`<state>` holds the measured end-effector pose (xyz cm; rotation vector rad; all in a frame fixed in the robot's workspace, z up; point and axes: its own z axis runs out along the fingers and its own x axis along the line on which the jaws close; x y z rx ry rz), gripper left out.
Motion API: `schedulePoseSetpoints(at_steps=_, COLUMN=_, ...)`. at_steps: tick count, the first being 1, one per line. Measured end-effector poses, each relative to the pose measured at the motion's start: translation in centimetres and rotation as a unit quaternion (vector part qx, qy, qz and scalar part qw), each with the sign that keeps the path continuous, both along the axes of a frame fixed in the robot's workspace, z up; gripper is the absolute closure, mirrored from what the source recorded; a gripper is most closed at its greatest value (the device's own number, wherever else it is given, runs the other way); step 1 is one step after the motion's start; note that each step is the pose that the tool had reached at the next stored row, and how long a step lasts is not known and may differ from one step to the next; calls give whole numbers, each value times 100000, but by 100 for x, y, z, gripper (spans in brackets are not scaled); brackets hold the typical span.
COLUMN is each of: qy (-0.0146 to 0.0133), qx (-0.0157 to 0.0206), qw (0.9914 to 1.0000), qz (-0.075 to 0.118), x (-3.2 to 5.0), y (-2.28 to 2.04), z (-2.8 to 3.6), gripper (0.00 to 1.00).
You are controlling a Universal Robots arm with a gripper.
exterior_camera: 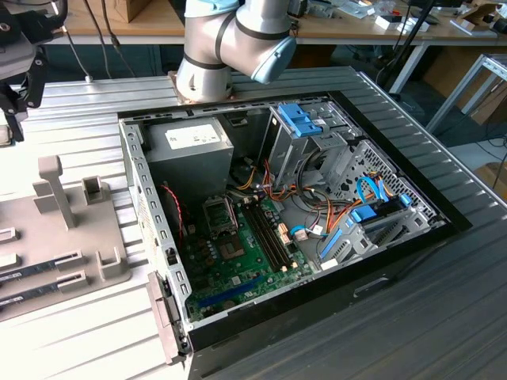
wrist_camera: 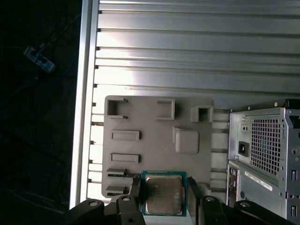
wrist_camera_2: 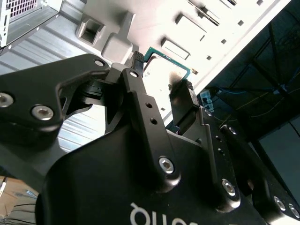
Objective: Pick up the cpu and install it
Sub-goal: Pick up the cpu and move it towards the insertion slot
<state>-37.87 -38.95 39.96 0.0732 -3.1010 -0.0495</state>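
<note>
1. The fingers point(wrist_camera: 136, 194) are clamped on two opposite edges of the square cpu point(wrist_camera: 162, 193), which lies flat with its silver lid facing the wrist.
2. It is held in the air, well above the ribbed surface point(wrist_camera: 187, 47).
3. The computer case point(wrist_camera: 262, 150) stands just beside the tray.
4. The exterior view shows the green board point(exterior_camera: 238, 265) inside the open case.
</note>
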Motion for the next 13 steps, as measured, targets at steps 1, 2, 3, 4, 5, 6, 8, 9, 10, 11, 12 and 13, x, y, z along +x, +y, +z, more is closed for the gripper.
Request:
schedulePoseSetpoints(at_steps=1, qy=4, qx=-3, qw=100000, qz=0, x=4, y=0, z=0, gripper=53)
schedulePoseSetpoints(at_steps=2, qy=-2, qx=-1, qw=100000, qz=0, x=7, y=0, z=-1, gripper=53)
schedulePoseSetpoints(at_steps=3, qy=-1, qx=-1, qw=100000, qz=-1, x=10, y=0, z=-1, gripper=53)
schedulePoseSetpoints(at_steps=4, qy=1, qx=-2, qw=100000, qz=-2, x=12, y=0, z=-1, gripper=53)
schedulePoseSetpoints(at_steps=5, qy=5, qx=-4, qw=100000, qz=-1, x=14, y=0, z=0, gripper=53)
schedulePoseSetpoints(at_steps=6, qy=2, qx=-3, qw=100000, qz=0, x=18, y=0, z=-1, gripper=53)
schedulePoseSetpoints(at_steps=8, qy=1, qx=-2, qw=100000, qz=-2, x=24, y=0, z=-2, gripper=53)
schedulePoseSetpoints(at_steps=9, qy=2, qx=-3, qw=100000, qz=1, x=27, y=0, z=-2, gripper=53)
schedulePoseSetpoints(at_steps=10, qy=1, qx=-2, qw=100000, qz=1, x=34, y=0, z=-2, gripper=53)
schedulePoseSetpoints(at_steps=11, qy=3, qx=-3, qw=100000, qz=0, x=38, y=0, z=-2, gripper=53)
schedulePoseSetpoints(at_steps=12, qy=4, qx=-5, qw=100000, qz=0, x=43, y=0, z=-3, gripper=53)
schedulePoseSetpoints(at_steps=13, qy=1, qx=-3, qw=100000, qz=-1, x=46, y=0, z=-3, gripper=53)
